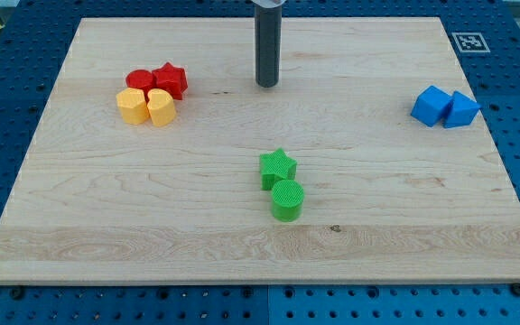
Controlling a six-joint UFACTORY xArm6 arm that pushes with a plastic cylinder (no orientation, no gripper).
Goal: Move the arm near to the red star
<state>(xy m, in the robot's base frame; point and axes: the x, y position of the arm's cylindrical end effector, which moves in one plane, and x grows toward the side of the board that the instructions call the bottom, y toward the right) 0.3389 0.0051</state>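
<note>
The red star (171, 79) lies flat on the wooden board (377, 190), in the view's upper left part. It is a small, chunky block with blunt points, glossy red on top and darker down its sides. It sits at the upper right corner of a tight cluster, touching a red round block (139, 80) on its left and a yellow block (160, 106) just below it.

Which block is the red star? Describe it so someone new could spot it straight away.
Look at the wooden board's upper left, where four blocks huddle together, left of my tip. The red star is the cluster's top-right piece, touching the red cylinder on its left, above the two yellow blocks. It alone is red with points.
</note>
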